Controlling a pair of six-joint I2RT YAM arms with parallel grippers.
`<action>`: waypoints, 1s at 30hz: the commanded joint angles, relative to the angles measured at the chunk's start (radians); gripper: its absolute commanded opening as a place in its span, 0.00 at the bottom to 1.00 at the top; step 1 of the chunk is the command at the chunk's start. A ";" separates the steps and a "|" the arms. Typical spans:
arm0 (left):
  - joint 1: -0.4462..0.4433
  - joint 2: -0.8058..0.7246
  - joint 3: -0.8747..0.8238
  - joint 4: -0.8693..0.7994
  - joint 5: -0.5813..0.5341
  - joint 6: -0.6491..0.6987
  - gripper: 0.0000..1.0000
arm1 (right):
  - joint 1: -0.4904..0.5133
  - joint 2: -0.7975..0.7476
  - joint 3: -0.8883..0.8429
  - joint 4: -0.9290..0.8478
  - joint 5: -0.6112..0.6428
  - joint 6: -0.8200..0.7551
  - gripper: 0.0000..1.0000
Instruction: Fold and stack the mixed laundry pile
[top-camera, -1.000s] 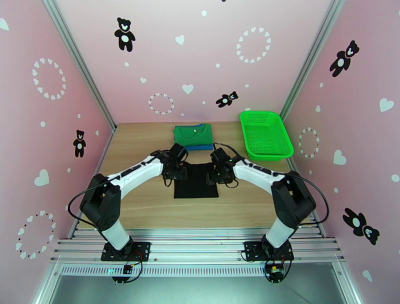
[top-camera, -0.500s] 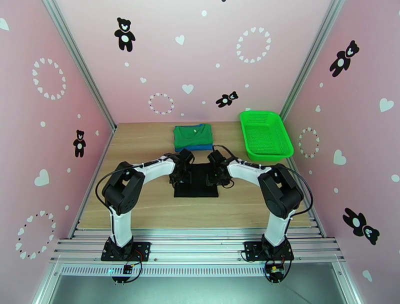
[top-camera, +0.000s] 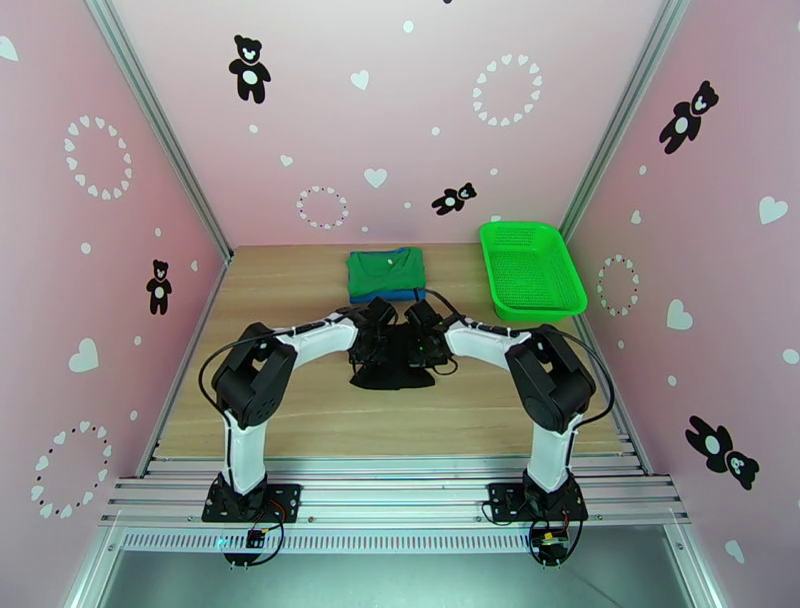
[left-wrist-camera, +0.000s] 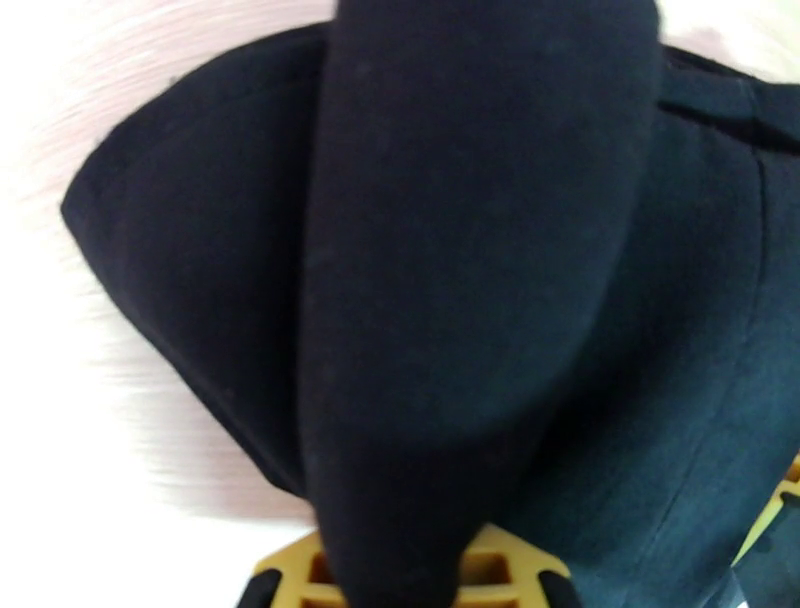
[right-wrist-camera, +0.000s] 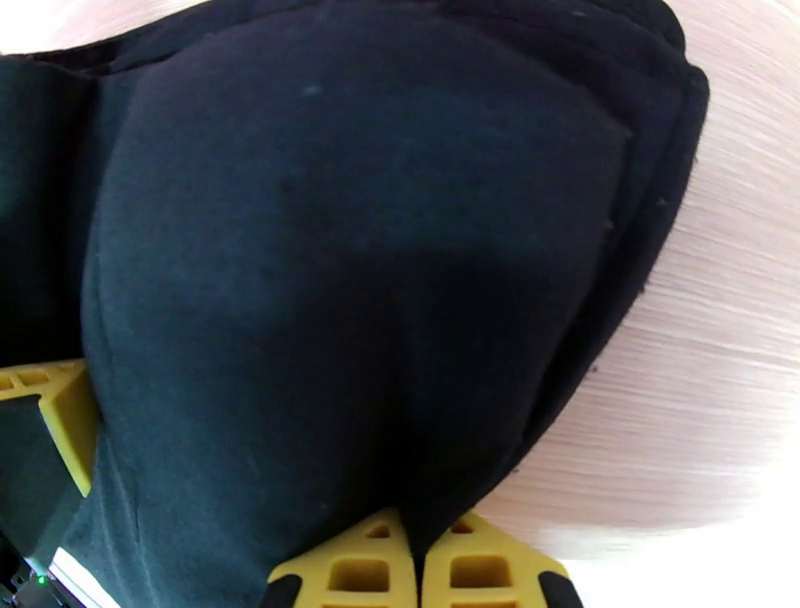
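Table (top-camera: 290, 410) bears black garment (top-camera: 392, 376), two others (top-camera: 385, 268), one basket (top-camera: 530, 270).

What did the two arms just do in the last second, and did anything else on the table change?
The left gripper and right gripper slid inward toward each other and shut on the black shirt, one at each side. The shirt, flat before, is now bunched between them. The green shirt on the blue shirt and the basket stayed put.

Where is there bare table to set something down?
Bare wood left of the folded stack up to the wall, and the near strip before the black garment. Crowded: centre, left gripper and right gripper pinching it; back right, basket.
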 joint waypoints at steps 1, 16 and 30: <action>-0.014 -0.006 -0.079 -0.070 -0.072 -0.018 0.00 | 0.024 -0.006 -0.004 -0.034 -0.026 -0.044 0.00; 0.035 -0.300 0.025 -0.228 -0.231 0.033 0.00 | 0.003 -0.098 0.307 -0.252 0.039 -0.193 0.00; 0.246 0.005 0.579 -0.076 -0.148 0.269 0.00 | -0.170 0.351 1.076 -0.382 0.044 -0.392 0.00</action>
